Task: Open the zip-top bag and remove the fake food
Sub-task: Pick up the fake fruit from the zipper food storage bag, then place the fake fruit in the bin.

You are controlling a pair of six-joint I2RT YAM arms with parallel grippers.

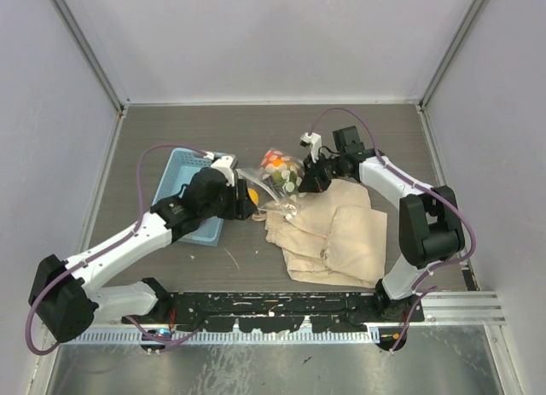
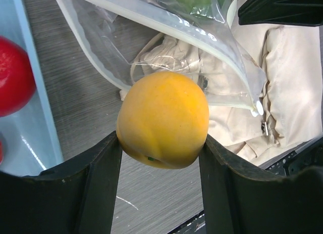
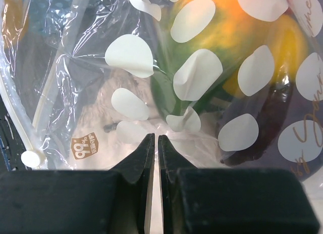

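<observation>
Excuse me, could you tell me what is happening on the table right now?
The left gripper holds an orange fruit in its jaws just outside the open zip-top bag. The right gripper pinches the bag's plastic, with more fake food inside. A red fruit lies in the blue basket.

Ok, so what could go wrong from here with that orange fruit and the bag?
The glossy round orange plastic fruit is pinched only at its sides by the left tool. It could squirt out before it gets to the light blue plastic basket. The right tool seems to grip just a thin fold of the clear white-spotted plastic zip-top bag, so the film might slip free and the fruits inside could spill.
</observation>
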